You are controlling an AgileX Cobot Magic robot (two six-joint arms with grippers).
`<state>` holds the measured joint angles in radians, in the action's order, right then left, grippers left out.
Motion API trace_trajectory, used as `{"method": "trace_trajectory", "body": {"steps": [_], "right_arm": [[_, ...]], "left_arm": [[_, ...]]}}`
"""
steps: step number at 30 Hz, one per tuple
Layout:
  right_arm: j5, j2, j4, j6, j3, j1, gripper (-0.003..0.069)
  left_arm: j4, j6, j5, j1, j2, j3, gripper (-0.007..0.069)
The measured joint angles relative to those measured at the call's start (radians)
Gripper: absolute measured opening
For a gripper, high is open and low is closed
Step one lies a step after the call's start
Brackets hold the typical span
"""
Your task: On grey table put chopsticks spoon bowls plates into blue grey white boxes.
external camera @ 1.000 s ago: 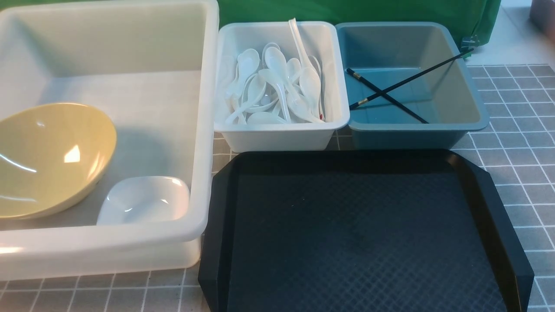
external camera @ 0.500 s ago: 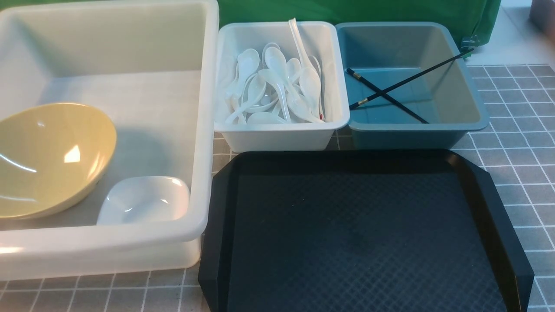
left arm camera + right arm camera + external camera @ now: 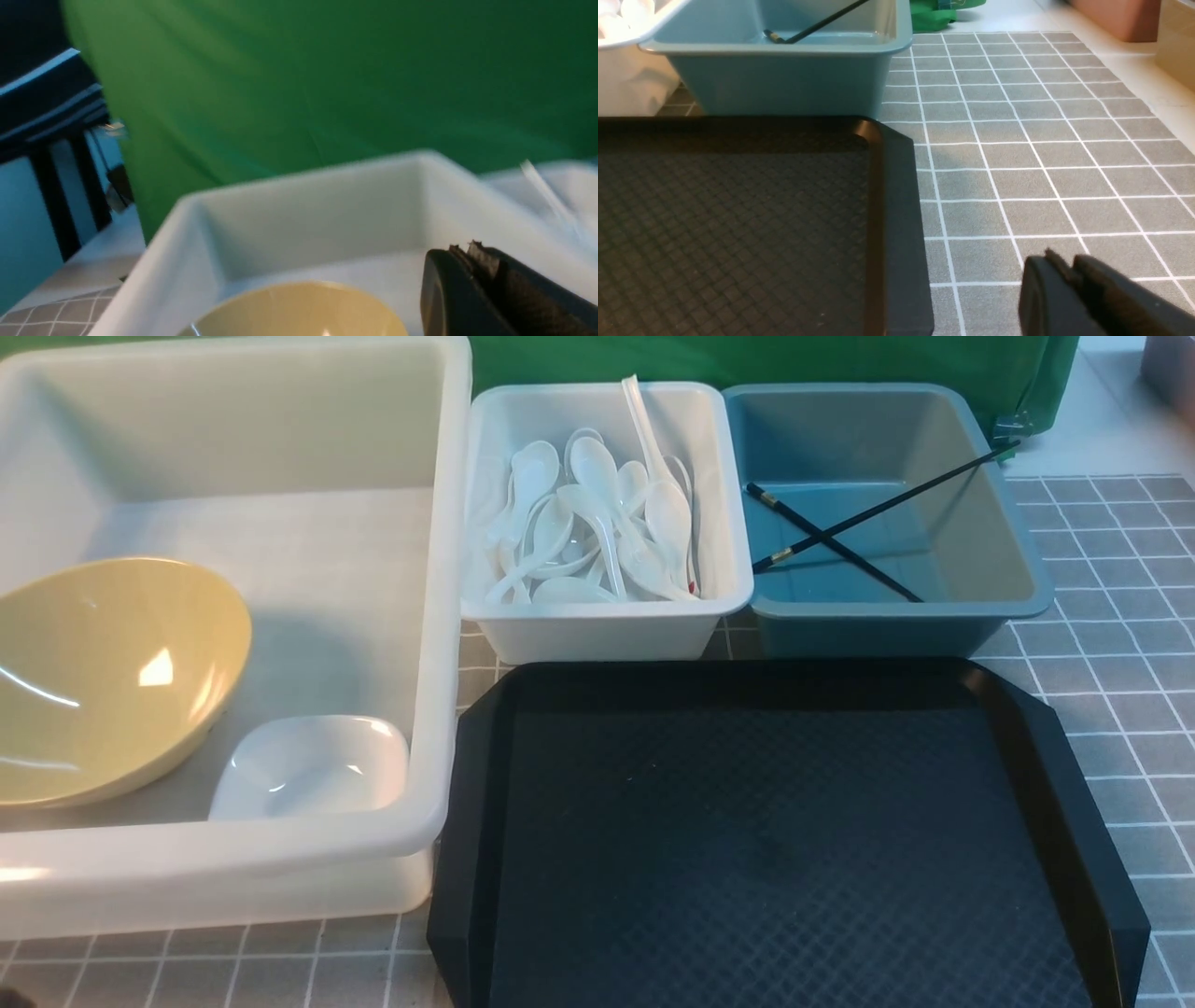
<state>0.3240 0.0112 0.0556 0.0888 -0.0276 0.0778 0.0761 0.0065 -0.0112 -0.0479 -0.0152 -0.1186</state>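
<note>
The large glossy yellow-green round bowl (image 3: 107, 677) leans tilted at about nine o'clock inside the very large translucent white plastic tub (image 3: 439, 616), with the small glossy white rounded-square dish (image 3: 313, 765) just beside it toward the tub's near right corner. At twelve o'clock the small white plastic tub (image 3: 607, 630) holds a heap of glossy white soup spoons (image 3: 597, 523), one handle poking above the rim, and at about one o'clock the small blue-grey plastic tub (image 3: 878, 621) holds the two thin black chopsticks with gold bands (image 3: 831, 527), crossed, one tip resting over the right rim. The black textured tray (image 3: 775, 840) at six o'clock carries nothing. Everything looks sorted, so the task seems essentially finished. The bowl, dish and spoons are hard, slick and likely chip-prone; the bowl would best be pinched at its rim, a spoon across its thick handle. The chopsticks are light, stiff and apt to roll, so mid-shaft is the place. The left tool (image 3: 472, 254) sits closed and empty in front of the big tub; the right tool (image 3: 1064, 268) hovers over bare grey tiled desk (image 3: 1017, 154), jaws close together, holding nothing, though I cannot tell whether fully shut. A green cloth backdrop (image 3: 747, 359) hangs behind.
</note>
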Motion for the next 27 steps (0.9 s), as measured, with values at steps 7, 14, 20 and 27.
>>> {"method": "trace_trajectory", "body": {"steps": [7, 14, 20, 27], "right_arm": [[0.000, 0.001, 0.000, 0.000, 0.000, 0.000, 0.0111], [0.000, 0.001, 0.000, 0.000, 0.000, 0.000, 0.0116], [0.001, 0.001, 0.000, -0.001, 0.000, 0.000, 0.0125], [0.001, 0.001, 0.000, -0.001, 0.000, 0.000, 0.0132]], "left_arm": [[-0.097, 0.002, 0.028, -0.081, 0.000, 0.142, -0.0007], [-0.140, 0.000, -0.303, -0.056, 0.000, 0.144, -0.0007], [-0.145, 0.000, -0.308, -0.051, 0.000, 0.143, -0.0007], [-0.143, 0.000, -0.307, -0.030, 0.000, 0.143, -0.0007]]}}
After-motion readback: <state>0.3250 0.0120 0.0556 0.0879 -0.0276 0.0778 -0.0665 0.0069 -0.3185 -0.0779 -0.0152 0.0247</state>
